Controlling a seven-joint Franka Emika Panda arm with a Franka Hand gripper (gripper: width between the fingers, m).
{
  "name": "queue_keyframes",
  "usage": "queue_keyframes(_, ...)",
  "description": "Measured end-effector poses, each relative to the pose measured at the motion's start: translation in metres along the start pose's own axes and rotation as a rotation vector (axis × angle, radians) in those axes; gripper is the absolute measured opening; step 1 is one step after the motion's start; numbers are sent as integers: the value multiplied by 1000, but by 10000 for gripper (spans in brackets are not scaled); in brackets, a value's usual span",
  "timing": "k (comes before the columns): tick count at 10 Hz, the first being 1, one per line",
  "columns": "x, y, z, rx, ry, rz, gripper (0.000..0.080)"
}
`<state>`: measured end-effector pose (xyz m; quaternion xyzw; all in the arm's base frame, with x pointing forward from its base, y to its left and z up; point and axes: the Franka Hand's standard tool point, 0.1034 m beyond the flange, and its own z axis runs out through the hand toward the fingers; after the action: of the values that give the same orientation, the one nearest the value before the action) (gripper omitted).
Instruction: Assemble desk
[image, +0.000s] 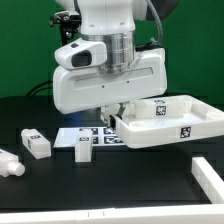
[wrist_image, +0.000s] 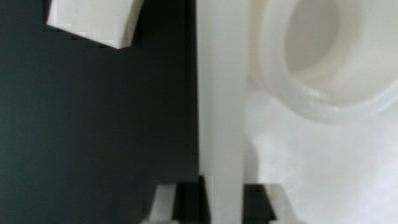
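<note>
The desk's white tabletop panel (image: 170, 128) is held above the black table at the exterior view's right, rim up. A tagged white block leg (image: 160, 107) stands in it. My gripper (image: 113, 112) holds the panel by its left rim. The wrist view shows the gripper (wrist_image: 222, 206) shut on the panel's thin rim wall (wrist_image: 228, 100), one finger (wrist_image: 180, 205) on each side. A round corner socket (wrist_image: 334, 50) lies just beside the grip. Two loose legs (image: 35, 143) (image: 83, 150) lie on the table at the left, and a third (image: 8, 164) lies at the left edge. One leg (wrist_image: 96, 22) shows in the wrist view.
The marker board (image: 92, 136) lies flat between the loose legs and the panel, partly under my gripper. A white bar (image: 207, 176) sits at the front right. The table's front edge runs along the bottom of the exterior view.
</note>
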<state>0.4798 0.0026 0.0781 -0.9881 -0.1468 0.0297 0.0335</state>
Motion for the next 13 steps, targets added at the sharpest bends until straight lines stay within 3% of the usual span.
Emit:
queue_keyframes(2, 10, 30, 12, 0, -30, 118, 51)
queue_keyframes(5, 25, 62, 8, 30, -45, 292, 51)
queue_keyframes(9, 24, 61, 14, 27, -49, 288, 51)
queue_keyframes(11, 31, 82, 38, 16, -59, 308, 51)
queue_keyframes(13, 52, 100, 52, 27, -68, 357, 52)
